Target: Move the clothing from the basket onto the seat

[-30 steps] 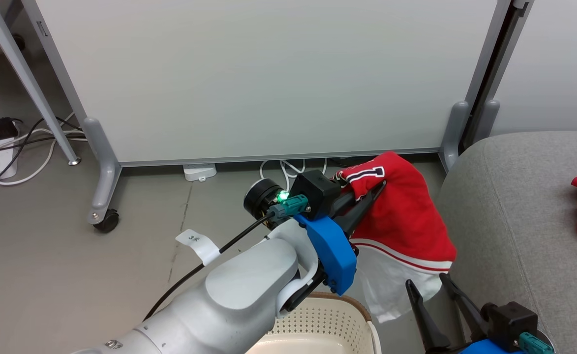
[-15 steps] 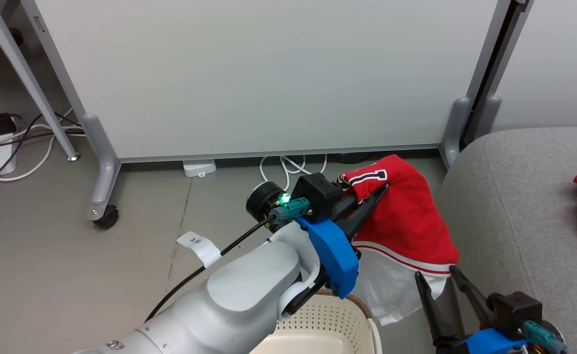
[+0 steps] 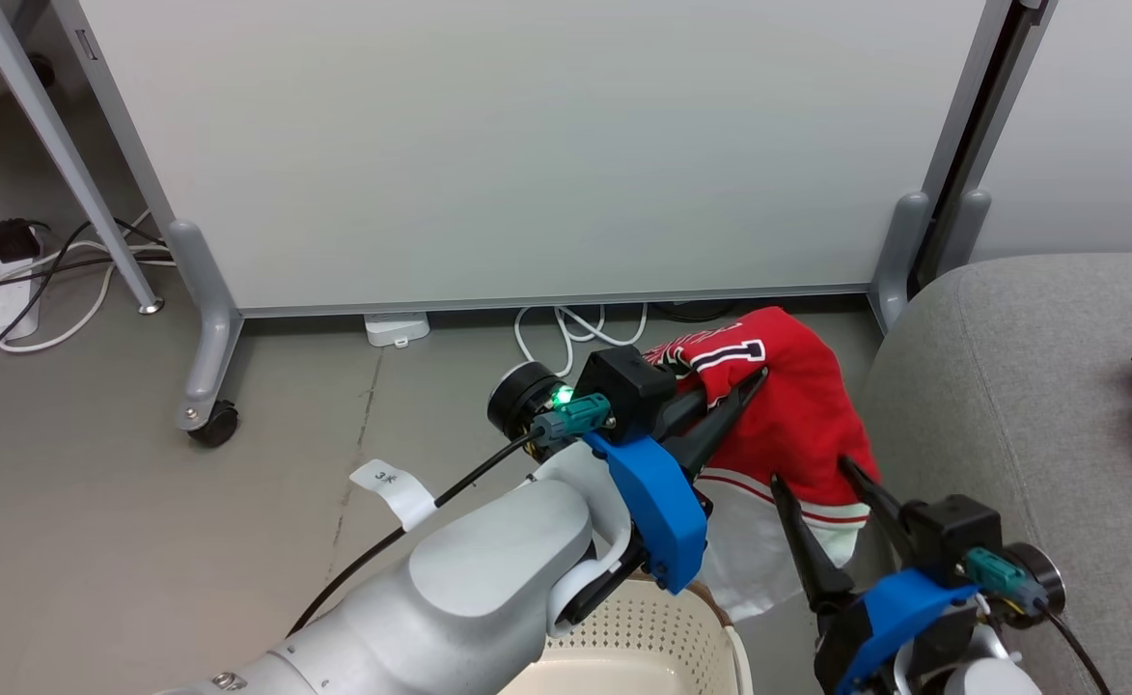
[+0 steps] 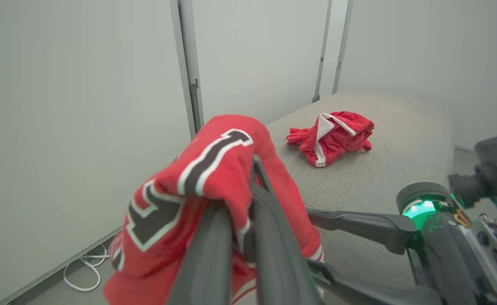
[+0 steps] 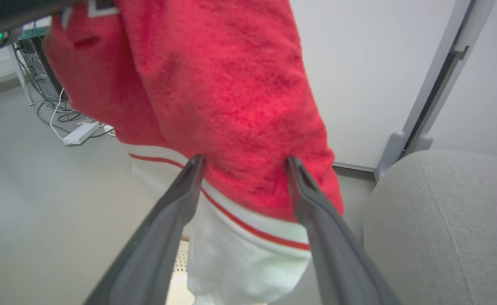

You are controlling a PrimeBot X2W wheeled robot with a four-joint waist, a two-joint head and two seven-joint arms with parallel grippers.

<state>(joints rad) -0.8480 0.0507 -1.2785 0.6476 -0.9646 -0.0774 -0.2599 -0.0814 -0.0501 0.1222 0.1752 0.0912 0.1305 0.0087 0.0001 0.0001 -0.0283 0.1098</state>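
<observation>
We pinch the garment (image 3: 802, 415) in the left gripper (image 3: 754, 381) for transfer to the seat (image 3: 1029, 405) at 3 o'clock; the right gripper (image 3: 812, 471) (fingers (image 5: 316, 212) spread) brackets its hem.

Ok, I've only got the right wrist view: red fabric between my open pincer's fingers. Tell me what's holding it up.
Observer: The left pincer is shut on the lettered garment near its top, and the cloth hangs down from there.
Operator: Fine. Report what's on the seat.
Observer: The second red garment lies crumpled on the seat, well in from its edge.
Operator: Check the basket too.
Observer: The part of the basket that the head view shows holds no clothing.
</observation>
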